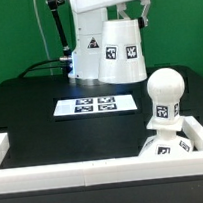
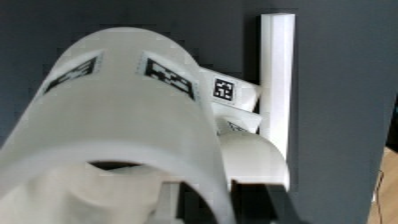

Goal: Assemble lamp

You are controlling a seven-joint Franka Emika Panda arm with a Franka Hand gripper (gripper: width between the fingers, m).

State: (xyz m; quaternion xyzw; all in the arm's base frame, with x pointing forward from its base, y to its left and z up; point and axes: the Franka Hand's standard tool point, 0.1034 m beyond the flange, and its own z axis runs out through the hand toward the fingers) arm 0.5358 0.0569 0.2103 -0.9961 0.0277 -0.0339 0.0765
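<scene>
The robot arm (image 1: 85,6) reached down from above the far edge of the black worktop (image 1: 40,110), its white body standing behind the load. Its gripper (image 1: 133,10) sat at the top rim of the white lamp shade (image 1: 120,50), which hung above the worktop with its narrow end up and wide end down. The fingers were mostly hidden behind the shade, but they were clamped on it. The wrist view looked along the shade (image 2: 134,130), which filled most of the picture. The ball-shaped bulb (image 1: 165,91) stood on the base (image 1: 164,144) near the front right corner of the worktop, inside the low white border wall (image 1: 56,174). The marker board (image 1: 97,105) lay flat near the middle. Black-and-white square tags marked the shade, bulb and base; no words could be read.
</scene>
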